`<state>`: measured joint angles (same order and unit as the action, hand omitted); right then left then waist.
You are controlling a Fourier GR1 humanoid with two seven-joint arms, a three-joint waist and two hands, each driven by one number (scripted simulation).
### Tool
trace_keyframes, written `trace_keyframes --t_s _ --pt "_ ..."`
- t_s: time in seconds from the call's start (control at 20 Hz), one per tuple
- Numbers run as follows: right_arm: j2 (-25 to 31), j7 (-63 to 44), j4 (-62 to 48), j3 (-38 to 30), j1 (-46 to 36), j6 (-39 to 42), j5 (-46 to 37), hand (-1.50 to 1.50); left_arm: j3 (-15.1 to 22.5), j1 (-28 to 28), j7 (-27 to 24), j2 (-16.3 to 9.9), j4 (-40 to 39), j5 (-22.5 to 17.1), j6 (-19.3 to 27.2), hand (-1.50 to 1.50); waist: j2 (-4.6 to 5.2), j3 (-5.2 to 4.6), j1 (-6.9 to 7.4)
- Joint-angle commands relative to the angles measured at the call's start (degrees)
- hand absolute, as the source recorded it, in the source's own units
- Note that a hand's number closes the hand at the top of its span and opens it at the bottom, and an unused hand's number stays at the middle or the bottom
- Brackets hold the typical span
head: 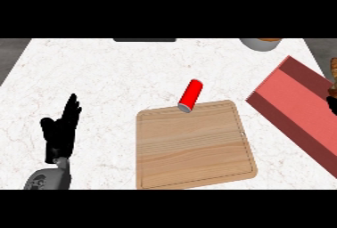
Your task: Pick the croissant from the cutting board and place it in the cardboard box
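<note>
The wooden cutting board (195, 144) lies bare on the white marble desk (105, 80); no croissant rests on it. At the view's right edge, above the red box (299, 109), a small brown shape (334, 67) shows with a sliver of black (331, 103) below it, probably the croissant and the right hand, but too little is visible to tell how its fingers stand or whether they hold anything. The left hand (60, 129) rests at the lower left, fingers straight and up, holding nothing. The main risk, as I judge it, is a release too near the box's far side, so the pastry lands on the rim or outside. A red can (190, 95) lying at the board's top edge could roll if an arm sweeping back clips it.
</note>
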<state>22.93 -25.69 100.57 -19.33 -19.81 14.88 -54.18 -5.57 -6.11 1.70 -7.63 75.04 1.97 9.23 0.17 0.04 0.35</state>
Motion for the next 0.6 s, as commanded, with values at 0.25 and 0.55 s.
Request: trace_keyframes --t_s 0.25,0.55 --pt "2.3 7.14 -27.88 -4.72 -7.02 -10.72 0.41 -1.5 1.33 -1.12 5.65 0.34 3.97 0.9 0.88 0.0 0.05 0.03 0.55" --pt "2.96 20.92 -40.11 -11.04 -9.17 -16.53 10.35 -1.5 1.0 2.59 0.34 0.25 4.25 0.67 -0.15 0.0 0.0 0.05 0.67"
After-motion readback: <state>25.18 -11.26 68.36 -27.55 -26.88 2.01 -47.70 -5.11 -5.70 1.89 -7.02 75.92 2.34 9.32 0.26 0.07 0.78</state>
